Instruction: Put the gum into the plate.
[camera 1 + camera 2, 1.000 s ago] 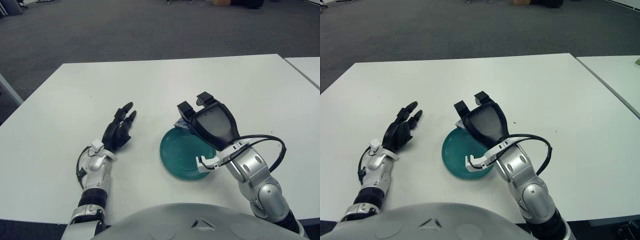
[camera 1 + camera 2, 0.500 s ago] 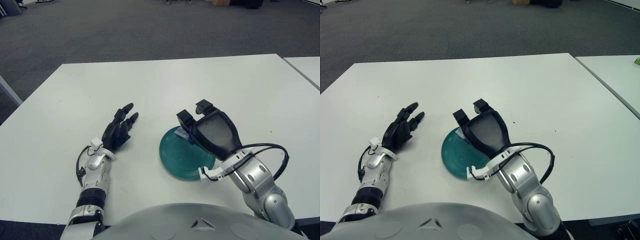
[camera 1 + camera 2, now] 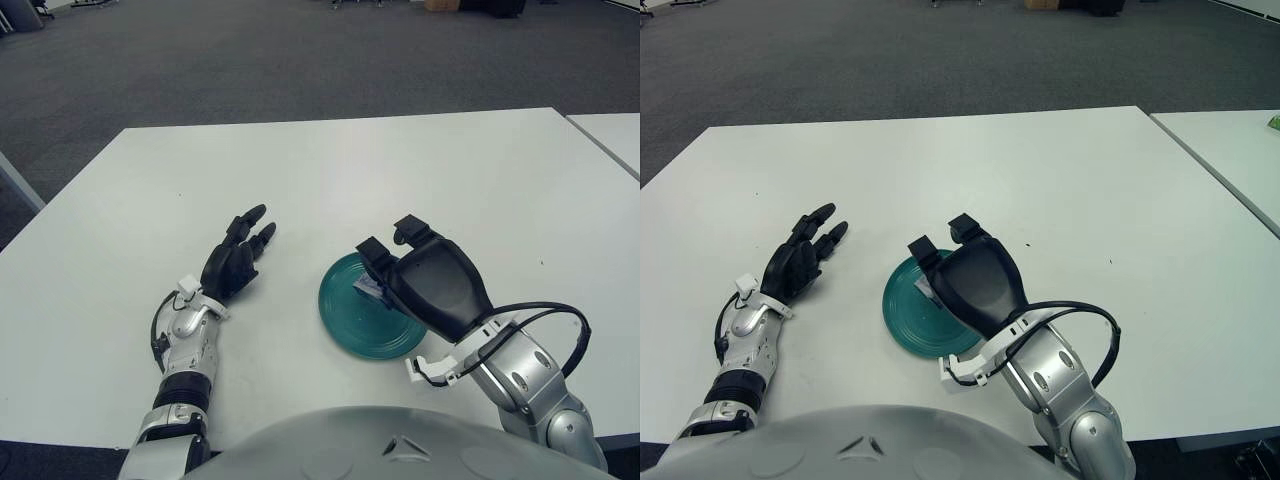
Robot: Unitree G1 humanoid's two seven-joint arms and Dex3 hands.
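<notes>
gum (image 3: pixel 366 287): small pack, mostly hidden under the curled fingers, over the plate's middle | right hand (image 3: pixel 425 280): above the plate's right side, fingers bent round the gum | plate (image 3: pixel 345 310): teal, near centre of the table (image 3: pixel 400 170) | left hand (image 3: pixel 236 262): left of the plate, fingers stretched out, holding nothing

I'm looking over a white table (image 3: pixel 420 160) standing on dark grey carpet (image 3: pixel 300 60). A second white table (image 3: pixel 612 135) is sitting just beside it on the right, a narrow gap running between them.
</notes>
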